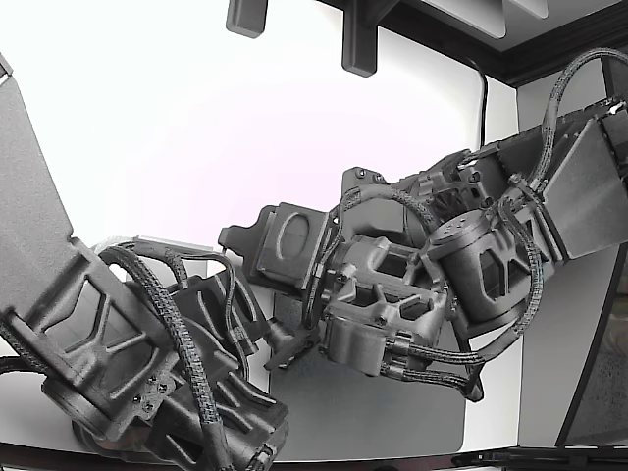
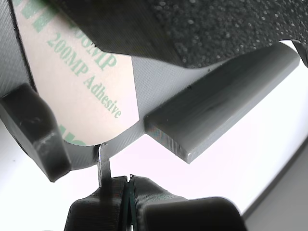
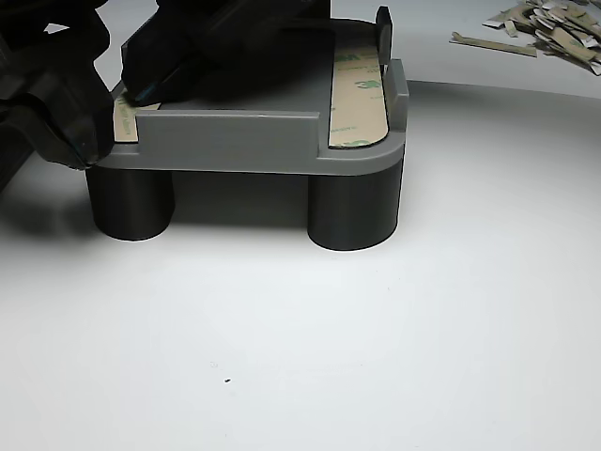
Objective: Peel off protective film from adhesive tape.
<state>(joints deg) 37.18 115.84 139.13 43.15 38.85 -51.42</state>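
The protective film (image 2: 91,82), a pale liner printed in green with "200MP Adhesive", is seen lying on a grey fixture (image 3: 244,141) that stands on round legs on the white bench (image 3: 376,357). In the wrist view, the gripper (image 2: 129,185) is placed just under the curved edge of the film, and its jaws are pressed together with only a hairline seam between them; whether the film edge is pinched cannot be told. A second film strip (image 3: 359,99) is seen on the fixture's other side. Peeled scraps (image 3: 549,28) are scattered far behind on the bench.
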